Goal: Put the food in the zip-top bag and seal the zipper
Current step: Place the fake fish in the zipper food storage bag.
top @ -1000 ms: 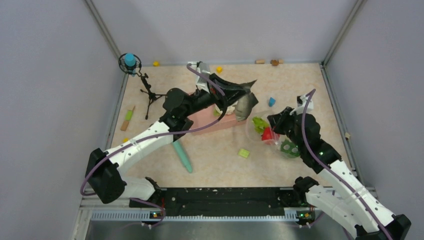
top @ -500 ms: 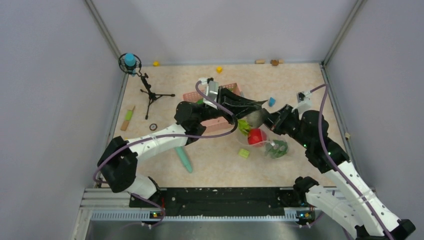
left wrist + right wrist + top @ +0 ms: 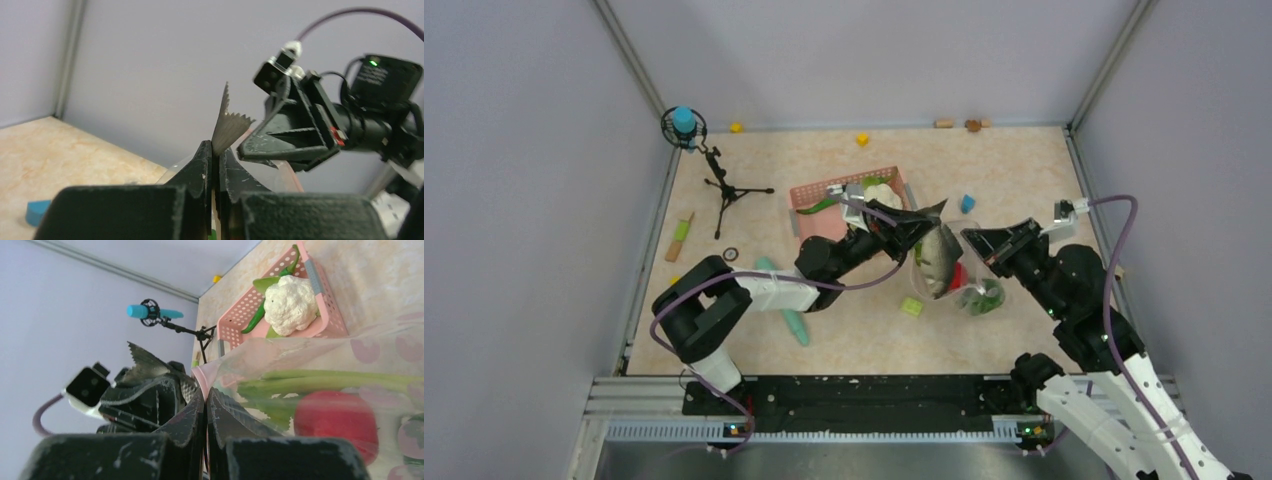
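Note:
The clear zip-top bag (image 3: 937, 262) hangs off the table from my right gripper. My left gripper (image 3: 927, 220) is shut on the tail of a grey fish. My right gripper (image 3: 974, 238) is shut on the pinkish zipper strip (image 3: 202, 376) at the mouth. In the right wrist view the leek (image 3: 345, 382) and the red tomato (image 3: 335, 422) lie inside the bag. A dark green leafy piece (image 3: 980, 297) is in the bag's bottom. The white cauliflower (image 3: 290, 302) and green pieces (image 3: 256, 317) lie in the pink basket (image 3: 327, 325).
The pink basket (image 3: 809, 193) stands behind the left arm. A teal stick (image 3: 790, 312) and a yellow-green block (image 3: 911, 306) lie in front. A blue block (image 3: 967, 204), a small tripod with a blue-tipped head (image 3: 688, 127), and small blocks along the back wall and left side.
The left gripper has swung right and forward off the basket with the fish. The right gripper has risen. The bag hangs from the right gripper only.

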You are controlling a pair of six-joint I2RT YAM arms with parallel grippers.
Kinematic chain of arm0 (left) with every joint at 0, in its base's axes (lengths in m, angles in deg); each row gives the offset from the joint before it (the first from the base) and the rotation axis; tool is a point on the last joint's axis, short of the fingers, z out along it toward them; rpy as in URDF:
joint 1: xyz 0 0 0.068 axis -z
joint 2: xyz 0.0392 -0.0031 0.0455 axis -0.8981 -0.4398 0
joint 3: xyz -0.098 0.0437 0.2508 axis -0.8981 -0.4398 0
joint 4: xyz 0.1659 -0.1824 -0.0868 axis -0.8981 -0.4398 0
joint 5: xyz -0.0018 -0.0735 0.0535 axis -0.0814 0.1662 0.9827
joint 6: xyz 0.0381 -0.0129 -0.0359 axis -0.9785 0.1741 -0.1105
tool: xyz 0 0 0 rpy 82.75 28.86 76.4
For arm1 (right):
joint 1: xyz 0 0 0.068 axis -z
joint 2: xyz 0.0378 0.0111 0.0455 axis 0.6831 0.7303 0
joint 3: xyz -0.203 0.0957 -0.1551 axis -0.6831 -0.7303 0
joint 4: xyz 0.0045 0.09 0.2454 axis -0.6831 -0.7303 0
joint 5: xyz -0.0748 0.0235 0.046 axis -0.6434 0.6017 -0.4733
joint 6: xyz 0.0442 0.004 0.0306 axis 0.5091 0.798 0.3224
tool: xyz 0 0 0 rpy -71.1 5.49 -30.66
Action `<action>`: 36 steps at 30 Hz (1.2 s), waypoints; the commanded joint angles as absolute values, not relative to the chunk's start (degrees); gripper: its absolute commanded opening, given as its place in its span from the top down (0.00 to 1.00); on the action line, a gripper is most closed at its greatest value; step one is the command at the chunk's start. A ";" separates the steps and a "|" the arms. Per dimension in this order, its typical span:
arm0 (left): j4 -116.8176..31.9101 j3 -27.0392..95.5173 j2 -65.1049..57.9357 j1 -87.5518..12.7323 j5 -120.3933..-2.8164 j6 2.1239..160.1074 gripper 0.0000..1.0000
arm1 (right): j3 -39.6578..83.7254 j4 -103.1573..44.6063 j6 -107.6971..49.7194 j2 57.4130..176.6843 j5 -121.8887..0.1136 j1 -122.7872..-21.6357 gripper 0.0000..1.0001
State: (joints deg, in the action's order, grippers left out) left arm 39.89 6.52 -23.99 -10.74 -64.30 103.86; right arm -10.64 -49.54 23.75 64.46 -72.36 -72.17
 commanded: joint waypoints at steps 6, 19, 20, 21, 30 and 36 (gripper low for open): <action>45.26 5.85 -23.73 -2.59 -38.43 95.64 1.00 | -11.07 -44.02 28.09 63.85 -78.18 -71.98 1.00; 45.05 15.96 -26.45 7.95 -2.23 85.39 1.00 | -12.47 -44.62 32.54 66.20 -81.17 -71.93 1.00; 42.14 17.17 -25.72 7.98 0.23 85.85 1.00 | -12.39 -44.67 32.80 66.48 -81.05 -71.91 1.00; 38.42 18.84 -25.13 7.98 2.32 87.13 1.00 | -12.30 -44.63 33.10 66.76 -81.01 -71.93 1.00; 25.47 26.27 -27.00 7.81 4.05 92.86 1.00 | -10.89 -43.09 35.47 69.46 -78.63 -71.96 1.00; 17.13 21.01 -27.49 7.94 -1.95 103.28 1.00 | -7.85 -43.53 35.03 69.98 -80.13 -71.98 1.00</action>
State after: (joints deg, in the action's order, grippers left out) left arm 22.55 23.89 -27.31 7.81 1.90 96.37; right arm -12.78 -47.18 34.35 70.40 -79.49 -72.17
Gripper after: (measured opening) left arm 0.043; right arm 0.006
